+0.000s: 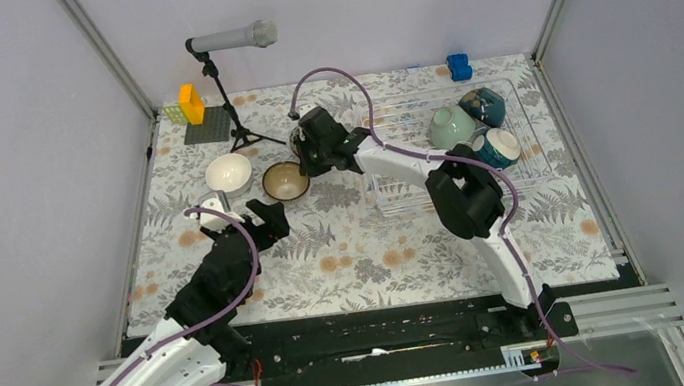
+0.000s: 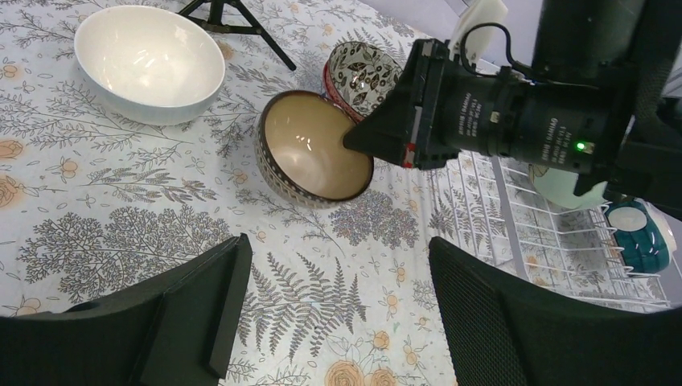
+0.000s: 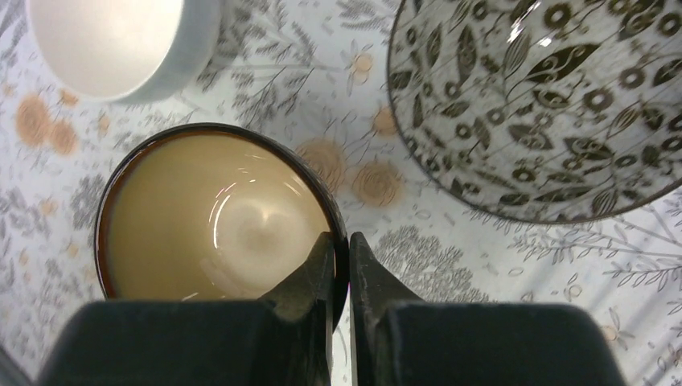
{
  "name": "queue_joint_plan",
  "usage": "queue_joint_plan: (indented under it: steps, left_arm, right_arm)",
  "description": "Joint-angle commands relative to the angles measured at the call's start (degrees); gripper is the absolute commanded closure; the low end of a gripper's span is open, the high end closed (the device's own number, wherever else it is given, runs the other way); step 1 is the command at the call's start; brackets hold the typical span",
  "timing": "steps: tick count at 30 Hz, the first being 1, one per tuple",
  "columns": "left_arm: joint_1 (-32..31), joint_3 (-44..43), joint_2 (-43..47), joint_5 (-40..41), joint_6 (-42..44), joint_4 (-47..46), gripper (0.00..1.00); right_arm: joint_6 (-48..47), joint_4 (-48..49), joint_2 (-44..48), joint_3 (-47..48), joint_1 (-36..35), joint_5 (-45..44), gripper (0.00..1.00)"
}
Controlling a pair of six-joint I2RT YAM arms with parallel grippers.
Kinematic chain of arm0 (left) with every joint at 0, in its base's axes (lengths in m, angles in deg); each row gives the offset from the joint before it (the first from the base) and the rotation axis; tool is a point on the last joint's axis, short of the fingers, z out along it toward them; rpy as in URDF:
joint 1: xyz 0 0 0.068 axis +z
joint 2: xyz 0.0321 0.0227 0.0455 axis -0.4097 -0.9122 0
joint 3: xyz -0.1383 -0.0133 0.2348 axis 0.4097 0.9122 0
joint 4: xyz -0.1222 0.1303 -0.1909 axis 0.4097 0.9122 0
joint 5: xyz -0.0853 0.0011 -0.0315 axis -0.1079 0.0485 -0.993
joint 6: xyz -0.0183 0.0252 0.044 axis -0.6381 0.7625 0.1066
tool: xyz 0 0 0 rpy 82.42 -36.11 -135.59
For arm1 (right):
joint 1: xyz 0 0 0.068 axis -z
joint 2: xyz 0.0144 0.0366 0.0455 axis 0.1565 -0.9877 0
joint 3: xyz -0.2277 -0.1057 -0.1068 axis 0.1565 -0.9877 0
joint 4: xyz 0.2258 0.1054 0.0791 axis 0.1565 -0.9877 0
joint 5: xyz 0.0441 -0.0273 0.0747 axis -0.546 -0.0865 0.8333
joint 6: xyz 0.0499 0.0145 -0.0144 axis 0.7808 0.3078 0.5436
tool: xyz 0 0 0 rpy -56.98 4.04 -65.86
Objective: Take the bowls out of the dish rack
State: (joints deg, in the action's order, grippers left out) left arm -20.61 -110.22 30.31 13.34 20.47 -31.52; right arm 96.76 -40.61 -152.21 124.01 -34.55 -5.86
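Right pincer of mine clenched on rim of dark brown bowl, one finger inside, one outside. My left pincer released, jaws wide, above counter. Dish rack at right holds mint green bowl, teal bowl, dark blue bowl. White bowl and grey floral bowl sit on counter beside brown one.

You had plain pale walls closing in three sides beyond the jaws, with metal frame posts at the far corners. Beneath the jaws lay a table in a fern-and-flower print. Beyond the left jaws stood a microphone on a black tripod. The light was soft and even.
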Motion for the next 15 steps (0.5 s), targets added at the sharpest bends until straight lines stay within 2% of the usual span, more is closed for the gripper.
queue_joint_plan:
  steps: [1, 11, 15]
  left_arm:
    - [0.1, 0.8, -0.7, 0.6, -0.1, -1.6, 0.14]
    - [0.1, 1.6, -2.1, 0.8, 1.0, -3.5, 0.14]
    - [0.1, 1.4, -2.5, 0.3, 1.2, -3.6, 0.14]
  right_arm:
    - [2.3, 2.8, -1.8, 7.0, -0.1, -6.3, 0.96]
    - [4.4, 4.3, -7.9, 13.1, -1.4, -11.7, 0.92]
    - [3.9, 5.8, -9.7, 14.0, -2.5, -13.8, 0.87]
